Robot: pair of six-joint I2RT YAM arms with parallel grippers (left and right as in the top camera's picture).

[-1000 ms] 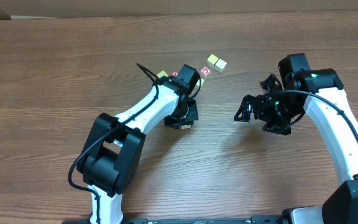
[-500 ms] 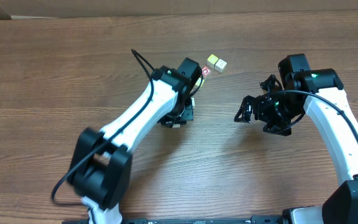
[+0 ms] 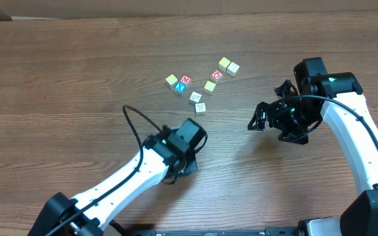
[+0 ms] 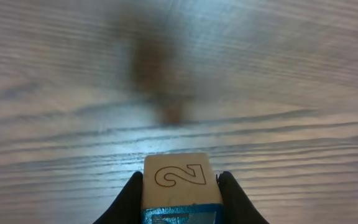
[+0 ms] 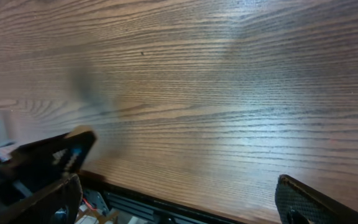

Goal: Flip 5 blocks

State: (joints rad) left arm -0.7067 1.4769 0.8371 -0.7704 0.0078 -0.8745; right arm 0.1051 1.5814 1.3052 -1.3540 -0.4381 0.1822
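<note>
A brown wood-grain table is carrying nine small blocks, which are lying in a loose cluster toward the middle of its far edge, some touching.

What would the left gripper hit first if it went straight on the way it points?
Bare table, probably: the left gripper's wrist view shows only wood ahead. The block it grips would likely touch down first; height is unclear.

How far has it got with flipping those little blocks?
Done: can't tell; nothing marks which of the blocks on the table were turned. In hand: the left end effector grips a block showing a 2. Left: setting it down flipped; right end effector hangs open, empty.
</note>
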